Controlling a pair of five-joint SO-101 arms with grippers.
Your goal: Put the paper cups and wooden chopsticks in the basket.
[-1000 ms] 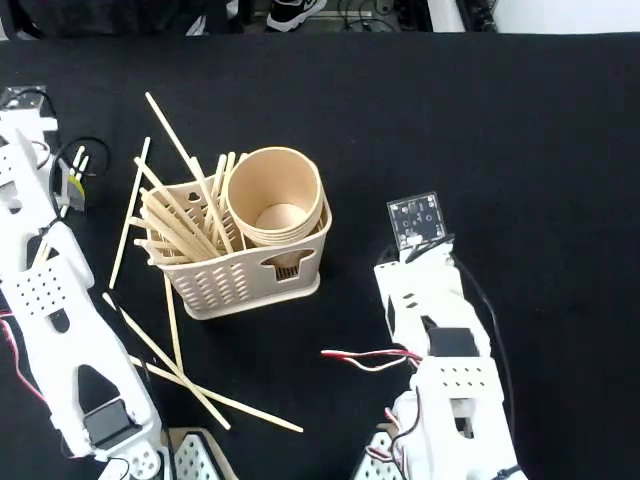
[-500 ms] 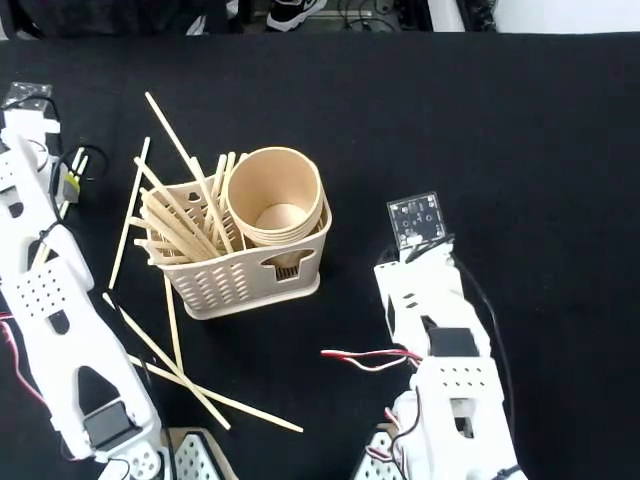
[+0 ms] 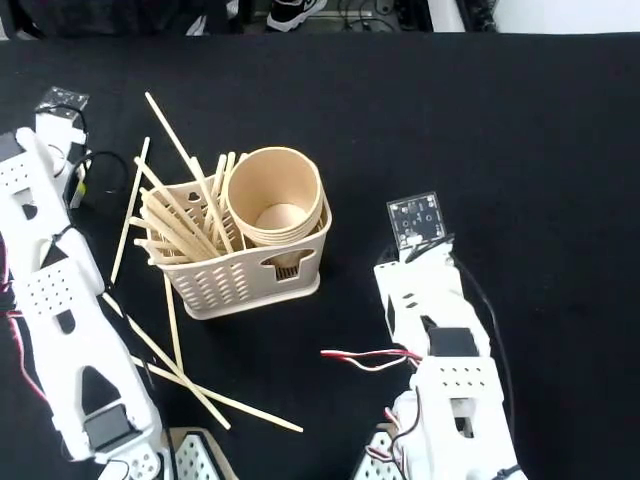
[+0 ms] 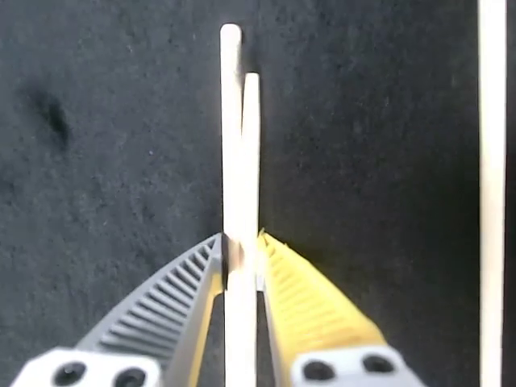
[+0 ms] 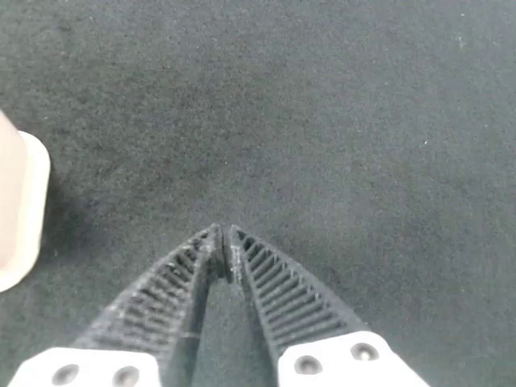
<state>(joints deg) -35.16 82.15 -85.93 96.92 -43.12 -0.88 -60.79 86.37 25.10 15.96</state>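
Paper cups sit nested as a stack in one end of the basket, so that half of the job looks finished. A thick bundle of wooden chopsticks fills the other end, some leaning out over the rim, one long stick slanting well clear of it.

What is left is the loose sticks on the black table. One lies just beside the basket on the side nearer the left arm. Several more lie crossed in front of the basket, between the two arm bases.

The left gripper is clamped on one of two chopsticks, lying side by side and pointing forward from the jaws. It is low over the cloth, apart from the basket, with another loose stick lying alongside. By this reading one stick has been gripped but not yet delivered.

The right gripper has its jaws pressed together on nothing, over bare cloth on the far side of the basket from the left arm.

Judged overall, the task is mostly done: cups in, most sticks in, one stick in hand and a handful to collect.
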